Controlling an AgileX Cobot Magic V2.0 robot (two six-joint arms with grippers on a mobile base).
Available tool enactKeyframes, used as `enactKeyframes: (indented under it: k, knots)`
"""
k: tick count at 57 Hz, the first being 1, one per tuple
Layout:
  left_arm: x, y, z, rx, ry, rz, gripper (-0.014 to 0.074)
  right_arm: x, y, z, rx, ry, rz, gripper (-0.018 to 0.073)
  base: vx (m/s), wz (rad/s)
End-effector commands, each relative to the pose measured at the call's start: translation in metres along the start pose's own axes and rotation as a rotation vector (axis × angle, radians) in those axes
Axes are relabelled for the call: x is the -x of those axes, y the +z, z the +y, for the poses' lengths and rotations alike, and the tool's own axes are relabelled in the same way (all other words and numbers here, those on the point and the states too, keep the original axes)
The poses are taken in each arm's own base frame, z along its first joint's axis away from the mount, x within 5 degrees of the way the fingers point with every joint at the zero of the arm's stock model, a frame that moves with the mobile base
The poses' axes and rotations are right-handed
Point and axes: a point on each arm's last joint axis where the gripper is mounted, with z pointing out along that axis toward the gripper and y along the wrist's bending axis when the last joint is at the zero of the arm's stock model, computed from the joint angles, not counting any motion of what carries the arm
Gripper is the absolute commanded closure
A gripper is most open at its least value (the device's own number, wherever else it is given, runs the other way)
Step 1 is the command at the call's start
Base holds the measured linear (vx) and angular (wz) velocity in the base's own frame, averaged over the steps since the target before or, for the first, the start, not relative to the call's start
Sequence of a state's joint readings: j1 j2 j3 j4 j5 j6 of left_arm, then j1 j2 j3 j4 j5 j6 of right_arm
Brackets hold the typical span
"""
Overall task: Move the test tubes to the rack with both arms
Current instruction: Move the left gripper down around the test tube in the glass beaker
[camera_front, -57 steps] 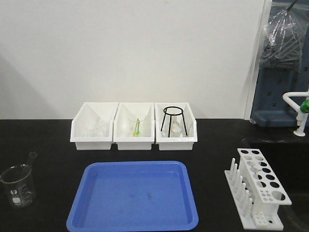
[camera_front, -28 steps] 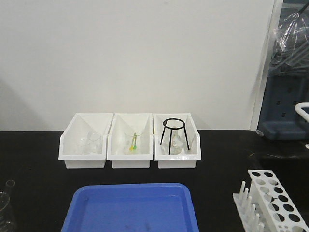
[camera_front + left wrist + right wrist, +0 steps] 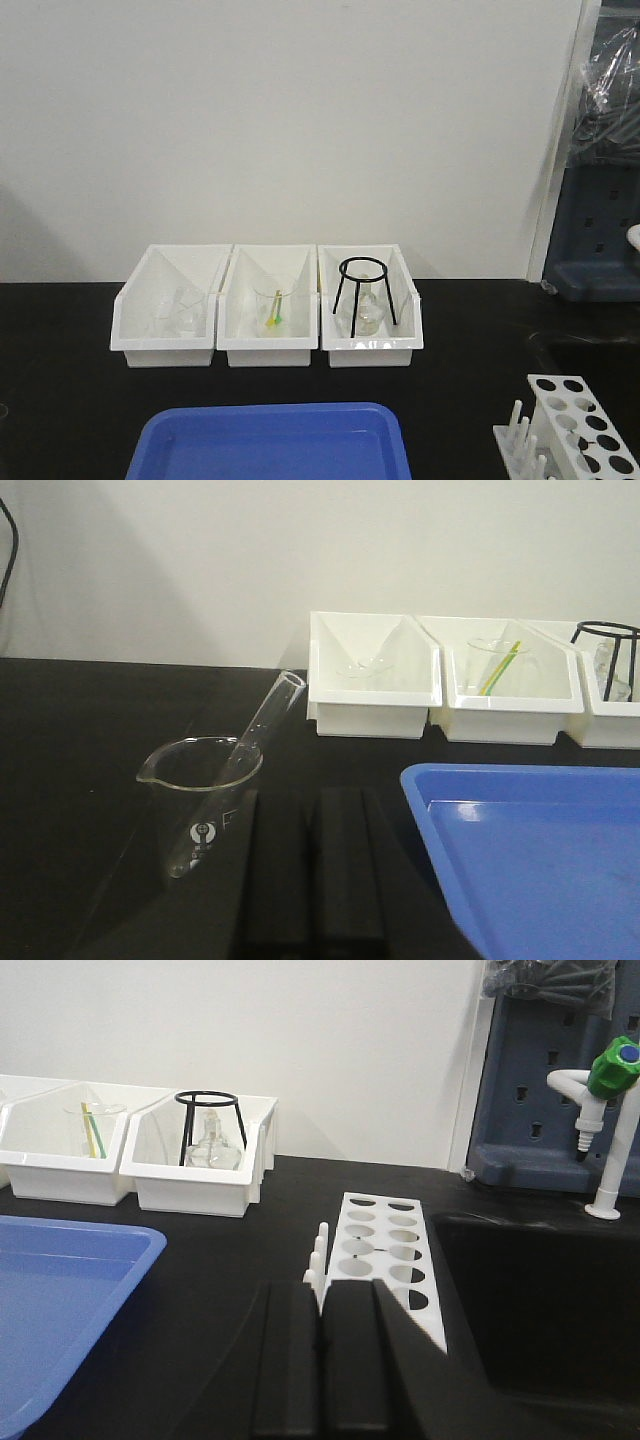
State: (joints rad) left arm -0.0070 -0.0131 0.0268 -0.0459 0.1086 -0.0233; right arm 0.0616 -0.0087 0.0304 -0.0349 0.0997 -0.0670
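Note:
One clear test tube [image 3: 262,725] leans in a glass beaker [image 3: 200,780] on the black bench, its open rim up and to the right. My left gripper [image 3: 312,798] is shut and empty, low over the bench just right of the beaker and not touching it. The white rack [image 3: 385,1240] stands straight ahead of my right gripper [image 3: 322,1290], which is shut with nothing in it; the rack's holes are empty. In the front view only the rack's top [image 3: 585,430] shows at the bottom right, and neither gripper appears there.
A blue tray [image 3: 270,412] lies between the beaker and the rack. Three white bins [image 3: 170,340] line the back wall, holding glassware and a black tripod stand [image 3: 353,300]. A dark sink [image 3: 540,1290] with a green-capped tap [image 3: 612,1070] lies right of the rack.
The front view has tilted upward: bins, tray and rack sit lower in frame, and the beaker has dropped out of view at the left.

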Motion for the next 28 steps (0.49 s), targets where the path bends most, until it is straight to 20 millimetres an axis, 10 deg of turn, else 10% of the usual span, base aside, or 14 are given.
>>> enactKeyframes:
  k: [1,28]
  knots:
    - [0.0177,-0.0024,-0.001,-0.006,-0.019,-0.112,0.0601,0.0034,-0.0006,-0.0002,-0.008,-0.009,-0.08,0.0568,0.03,0.01]
    - [0.0177,-0.0024,-0.001,-0.006,-0.019,-0.112,0.0601,0.0046,-0.0006,-0.0003,-0.009,-0.009,-0.092,0.0568,0.01,0.0]
